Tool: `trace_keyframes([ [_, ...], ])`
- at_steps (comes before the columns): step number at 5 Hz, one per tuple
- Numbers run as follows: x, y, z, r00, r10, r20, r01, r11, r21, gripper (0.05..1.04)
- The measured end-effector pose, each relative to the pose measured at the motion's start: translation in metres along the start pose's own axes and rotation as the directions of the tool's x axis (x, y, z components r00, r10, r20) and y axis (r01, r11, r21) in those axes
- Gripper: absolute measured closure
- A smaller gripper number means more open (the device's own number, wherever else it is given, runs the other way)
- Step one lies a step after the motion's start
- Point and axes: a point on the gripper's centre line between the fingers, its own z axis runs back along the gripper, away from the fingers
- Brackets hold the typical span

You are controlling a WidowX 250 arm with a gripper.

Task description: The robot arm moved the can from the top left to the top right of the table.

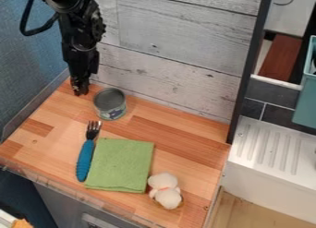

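Quietly, a black robot arm (pixel 80 38) hung over the far end of a wooden table (pixel 188 141), its gripper (pixel 80 87) pointing down near the tabletop's 11 o'clock corner, as seen from where I stood. I could not tell whether the gripper was wide or narrow. The can (pixel 110 104), grey-topped with a patterned label, stood upright on the wood toward 12 o'clock, the gripper just beside it on its 10 o'clock side.

Nearer to us onlookers, a fork (pixel 86 155) with a blue handle lay toward 9 o'clock, its tines aimed roughly at 12. It ran alongside a green cloth (pixel 121 165), which lay flat just to the 6 o'clock side of the table's middle. At 5 o'clock, close by the cloth's near corner, a small white plush toy (pixel 164 190) sat with an orange band across it.

Pale grey wooden planks (pixel 179 38) formed the backdrop at 12 o'clock, while a blue panel (pixel 27 70) flanked the scene toward 10. A dark upright post (pixel 248 61) rose between the planks and the neighbouring fittings. Past the table's edge at 3 o'clock sat a white ridged drainboard (pixel 271 146), with dark tiles (pixel 275 114) behind it and a teal container (pixel 305 102) above, toward 2 o'clock.
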Motion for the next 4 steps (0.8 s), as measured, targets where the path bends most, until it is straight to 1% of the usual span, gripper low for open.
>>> trace_keyframes([
  [1,0.002,0.006,-0.021,0.999,0.020,-0.042,-0.018,0.999,0.042,0.083],
  [2,0.001,0.008,-0.033,0.999,0.017,-0.044,-0.014,0.997,0.071,0.083],
  [3,-0.004,0.011,-0.044,0.998,0.014,-0.058,-0.007,0.994,0.111,0.083],
  [4,-0.008,0.009,-0.050,0.998,0.006,-0.068,0.002,0.993,0.121,0.083],
])
